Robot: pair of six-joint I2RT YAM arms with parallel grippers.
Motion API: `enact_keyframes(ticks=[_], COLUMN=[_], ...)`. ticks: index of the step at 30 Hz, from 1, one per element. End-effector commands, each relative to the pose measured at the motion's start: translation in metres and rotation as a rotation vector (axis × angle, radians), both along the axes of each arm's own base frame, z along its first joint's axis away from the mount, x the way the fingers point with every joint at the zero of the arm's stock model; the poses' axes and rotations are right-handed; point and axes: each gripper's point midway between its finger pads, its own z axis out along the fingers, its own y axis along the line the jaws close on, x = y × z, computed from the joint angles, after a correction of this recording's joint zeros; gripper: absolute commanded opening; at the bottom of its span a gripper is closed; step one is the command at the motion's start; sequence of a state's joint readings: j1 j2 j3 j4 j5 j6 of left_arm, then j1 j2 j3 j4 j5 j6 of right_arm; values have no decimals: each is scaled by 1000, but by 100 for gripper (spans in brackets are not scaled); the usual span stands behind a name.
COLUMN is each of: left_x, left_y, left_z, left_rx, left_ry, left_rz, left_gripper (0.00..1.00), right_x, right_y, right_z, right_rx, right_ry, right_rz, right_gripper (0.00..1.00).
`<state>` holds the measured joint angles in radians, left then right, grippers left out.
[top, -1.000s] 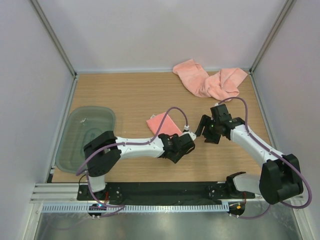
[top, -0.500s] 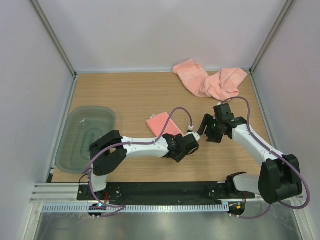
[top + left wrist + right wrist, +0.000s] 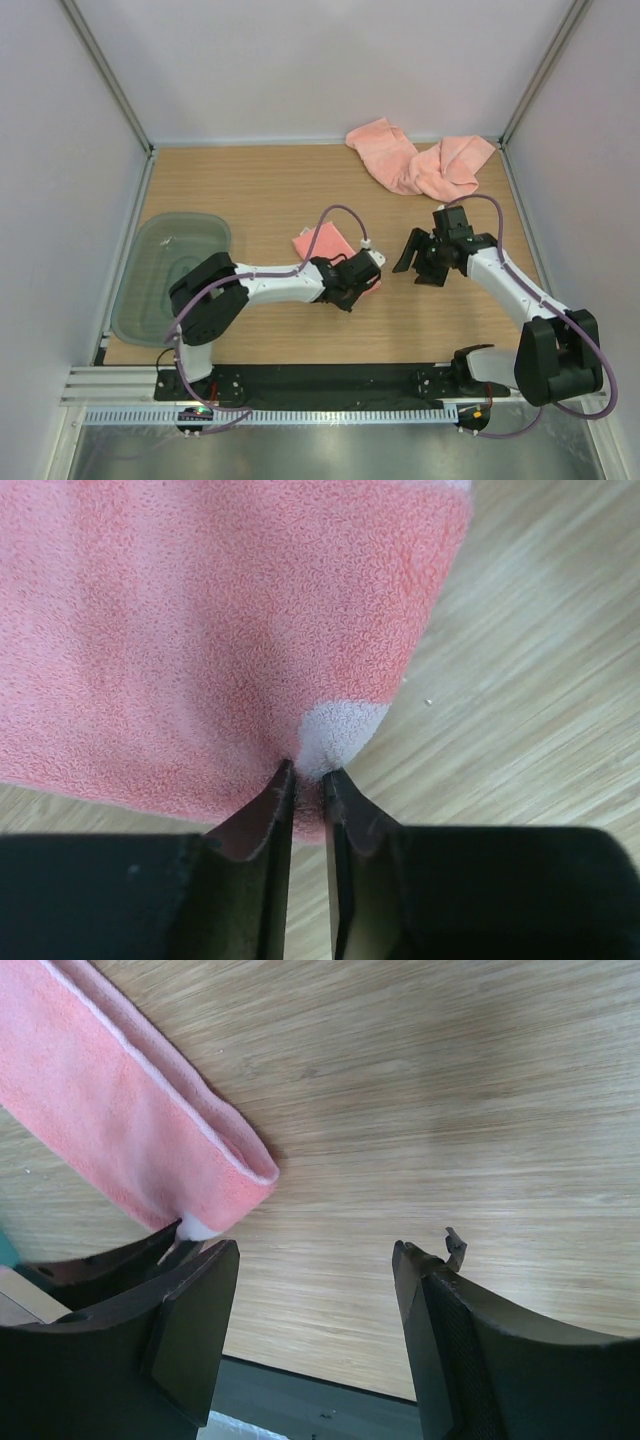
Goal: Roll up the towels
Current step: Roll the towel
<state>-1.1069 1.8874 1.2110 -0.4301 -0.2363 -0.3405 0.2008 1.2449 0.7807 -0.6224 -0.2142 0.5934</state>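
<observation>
L: left hand (image 3: 305, 776) clamped on near corner of folded towel (image 3: 200, 630) | folded towel lies flat on surface (image 3: 250, 190), right of tray (image 3: 128, 300) | R: right hand (image 3: 312, 1252) fingers apart, holding nothing, farther right of tray, just past that towel | other towels (image 3: 420, 162) crumpled together, far right of tray, at back edge

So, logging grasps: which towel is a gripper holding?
The flat folded towel at mid-table, its corner pinched in the left gripper; the crumpled towels at the far right corner lie untouched.
</observation>
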Motion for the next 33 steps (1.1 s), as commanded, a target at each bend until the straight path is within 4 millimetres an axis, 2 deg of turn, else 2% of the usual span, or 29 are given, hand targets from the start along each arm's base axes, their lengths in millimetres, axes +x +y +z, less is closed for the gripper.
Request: enact_keyframes(ticks=[1,5,8,9,12,15,18,23,26,33], left_x=[-2,0,-4,-7,-12,-15,-13,-12,-13,-15], left_y=[15,16,8,4,-4,-10,-10,-12,-11,-15], left_z=[-19,-15,-6,0,12,27,39,51,53,57], left_rx=[-55,-132,-174,-199,-240,-282,-305,-352,-362,-402], left_ry=[144,201,219,235,264,276,274,278,288,311], left_rz=[28,36,12,-3,-20,-37,-33,-26,-22,-31], left_gripper=[15,6,4,4,4,3,3,3,3,3], right_x=[6,4,5,10,12,16,16,9,6,9], right_y=[8,22,38,47,56,58,58,55,57,66], right_z=[11,11,10,18,20,17,6,-21,-28,-31], right_rx=[53,142,241,308,374,377,367,346,359,385], right_ry=[-24,-20,-32,-56,-73,-68,-27,74,98,99], right_rz=[30,53,66,78,81,85,80,59,57,65], right_gripper=[70,70,70,70,71,72,72,72,72,72])
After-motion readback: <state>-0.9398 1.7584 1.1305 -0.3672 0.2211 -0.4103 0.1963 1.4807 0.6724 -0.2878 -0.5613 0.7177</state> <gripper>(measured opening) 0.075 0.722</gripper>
